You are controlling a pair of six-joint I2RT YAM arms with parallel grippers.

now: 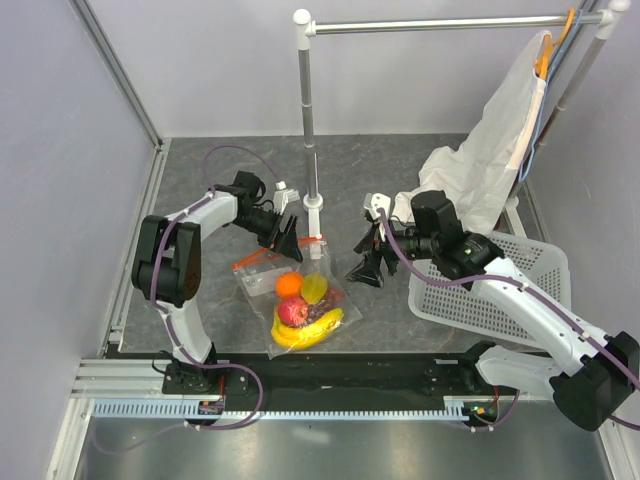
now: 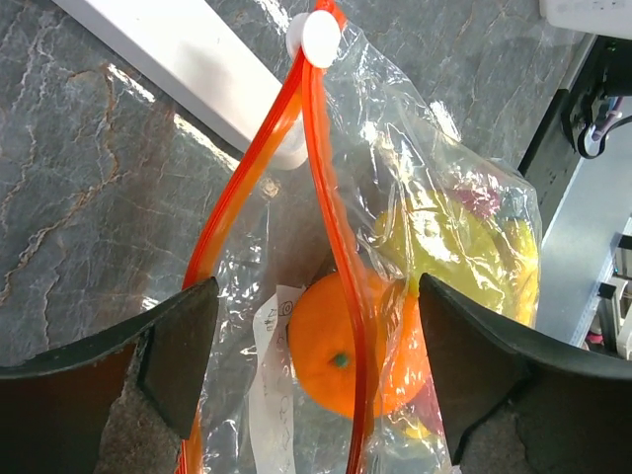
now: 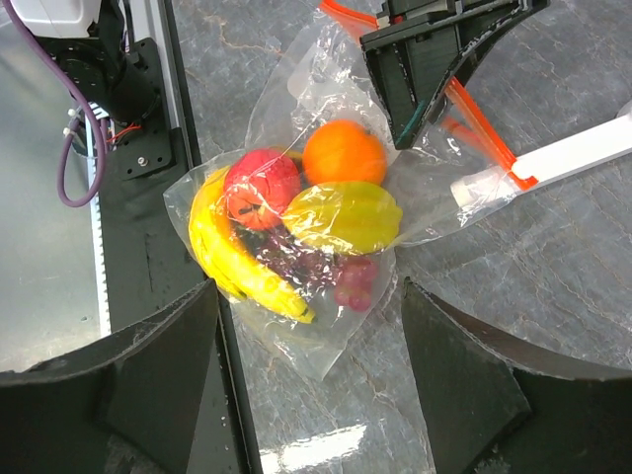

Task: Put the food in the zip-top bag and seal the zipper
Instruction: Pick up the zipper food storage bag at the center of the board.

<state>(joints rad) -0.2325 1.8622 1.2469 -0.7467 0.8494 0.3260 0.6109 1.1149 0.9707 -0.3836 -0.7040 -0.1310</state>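
The clear zip-top bag (image 1: 305,300) lies on the grey table and holds the orange (image 1: 289,285), a yellow-green fruit (image 1: 315,288), the small red fruit (image 1: 293,311), the banana (image 1: 303,335) and the grapes (image 1: 326,316). My left gripper (image 1: 288,240) is open and hovers over the bag's mouth. In the left wrist view its fingers (image 2: 183,346) straddle the orange (image 2: 341,360). The two red zipper strips (image 2: 331,227) stand apart and meet at the white slider (image 2: 320,32). My right gripper (image 1: 365,265) is open and empty beside the bag (image 3: 326,227), above bare table.
A white mesh basket (image 1: 500,290) sits at the right. A white cloth bag (image 1: 490,150) hangs from the rack. The rack's pole (image 1: 308,110) and its white foot (image 1: 314,215) stand just behind the bag's mouth. A black rail (image 1: 350,375) runs along the front edge.
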